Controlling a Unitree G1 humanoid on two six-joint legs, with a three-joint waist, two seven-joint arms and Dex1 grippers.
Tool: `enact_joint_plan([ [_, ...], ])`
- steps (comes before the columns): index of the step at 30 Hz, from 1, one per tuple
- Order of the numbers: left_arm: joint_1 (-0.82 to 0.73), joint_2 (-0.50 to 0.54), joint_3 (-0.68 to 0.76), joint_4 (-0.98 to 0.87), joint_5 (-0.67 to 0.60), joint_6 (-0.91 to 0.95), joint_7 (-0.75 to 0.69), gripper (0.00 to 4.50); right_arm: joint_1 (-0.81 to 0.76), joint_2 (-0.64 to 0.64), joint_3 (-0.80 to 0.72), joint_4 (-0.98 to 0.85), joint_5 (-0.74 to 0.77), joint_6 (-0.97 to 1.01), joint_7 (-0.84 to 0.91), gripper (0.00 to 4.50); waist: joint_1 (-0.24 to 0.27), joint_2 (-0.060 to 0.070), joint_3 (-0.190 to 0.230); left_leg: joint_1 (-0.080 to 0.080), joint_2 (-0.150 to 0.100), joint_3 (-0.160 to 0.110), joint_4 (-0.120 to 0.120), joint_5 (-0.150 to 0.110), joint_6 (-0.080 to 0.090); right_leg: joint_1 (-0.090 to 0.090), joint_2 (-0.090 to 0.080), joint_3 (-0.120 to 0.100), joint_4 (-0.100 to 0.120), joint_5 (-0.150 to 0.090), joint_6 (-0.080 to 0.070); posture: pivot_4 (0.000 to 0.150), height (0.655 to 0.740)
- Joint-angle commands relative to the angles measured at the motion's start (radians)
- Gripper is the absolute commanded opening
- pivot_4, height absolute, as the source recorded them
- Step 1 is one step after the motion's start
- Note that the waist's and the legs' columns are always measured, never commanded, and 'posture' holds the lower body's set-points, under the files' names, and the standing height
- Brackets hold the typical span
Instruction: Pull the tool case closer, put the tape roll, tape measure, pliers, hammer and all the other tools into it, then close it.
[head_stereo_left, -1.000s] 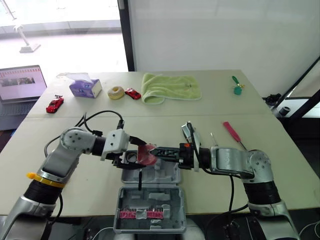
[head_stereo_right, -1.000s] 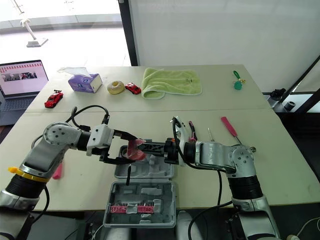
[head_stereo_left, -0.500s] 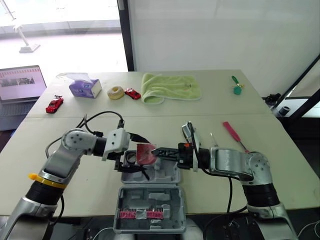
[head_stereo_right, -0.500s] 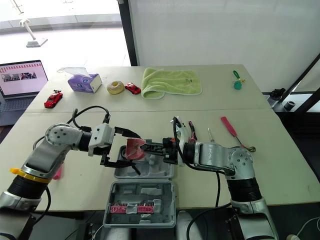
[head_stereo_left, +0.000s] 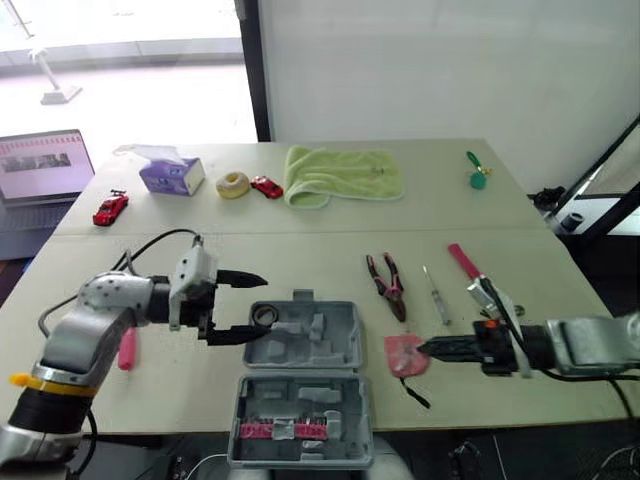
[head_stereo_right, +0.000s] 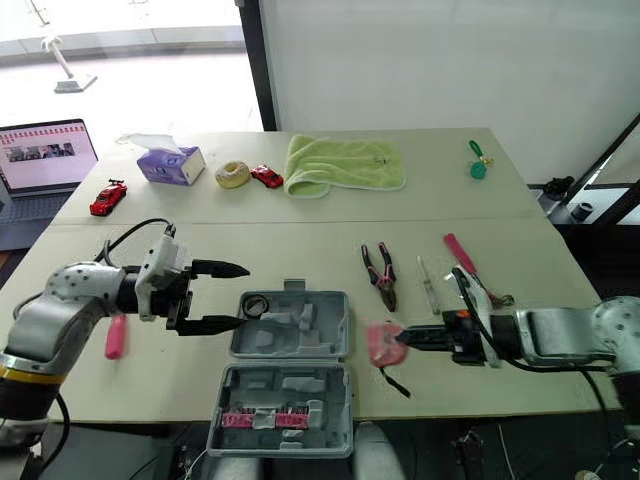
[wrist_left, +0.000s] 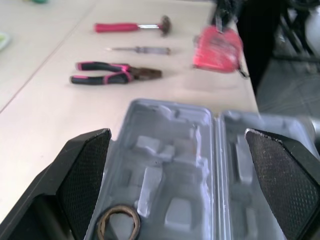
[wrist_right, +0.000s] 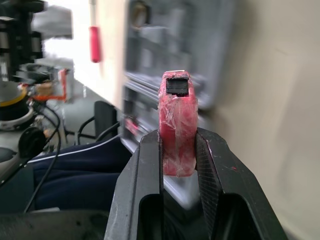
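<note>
Now apart, tape measure (head_stereo_left: 405, 353) carried right of tool case (head_stereo_left: 330, 338)

1. Laptop (head_stereo_left: 40, 165): cut off by the left edge, screen too small to read.
2. Pink-handled tool (head_stereo_left: 127, 348): only the handle shows, the far end goes under the left arm (head_stereo_left: 95, 310); can't tell which tool.
3. Hammer (head_stereo_left: 462, 263): head end partly behind the right arm's cable (head_stereo_left: 497, 305).
4. Green object (head_stereo_left: 476, 172), far right of the table (head_stereo_left: 300, 250): too small to name.
5. Tape measure (wrist_right: 177, 107): lower half hidden between the right gripper (wrist_right: 177, 136) fingers; blurred in the left wrist view.
6. Tool case (wrist_right: 165, 55): just a blur in the right wrist view.
7. Tape roll (wrist_left: 118, 222): cut off at the left wrist view's edge.
</note>
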Motion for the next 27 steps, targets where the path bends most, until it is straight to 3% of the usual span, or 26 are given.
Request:
enact_joint_plan([
  [1,0.127,0.040,0.088,-0.036,-0.051,-0.004,-0.037,4.50,0.064,0.018,0.007,-0.042,0.026,-0.072,-0.059,0.38,-0.004,0.000,0.000,0.001,0.000,0.000,0.000,0.000,0.000,0.000,0.000,0.001,0.000,0.000,0.000,0.150,0.7400],
  [10,0.217,0.038,0.106,0.072,-0.021,-0.238,-0.195,4.50,0.127,0.163,0.028,-0.073,0.026,-0.186,-0.229,0.38,0.026,0.000,0.000,-0.001,-0.001,0.003,0.003,0.000,0.000,0.000,-0.001,0.003,-0.002,-0.002,-0.003,0.150,0.7400],
  [20,0.222,0.031,0.082,0.086,0.005,-0.299,-0.219,4.50,0.162,0.073,0.120,-0.055,0.026,-0.179,-0.351,0.38,0.025,-0.001,0.000,-0.001,0.000,0.003,0.002,0.000,0.000,0.001,-0.001,0.003,-0.002,-0.002,-0.003,0.150,0.7400],
  [27,0.244,0.035,0.074,0.079,0.007,-0.323,-0.227,4.50,0.170,0.089,0.147,-0.053,-0.030,-0.209,-0.392,0.38,0.025,-0.003,-0.001,0.001,0.000,0.003,0.002,0.000,0.000,0.003,-0.001,0.003,-0.003,-0.002,-0.004,0.150,0.7400],
])
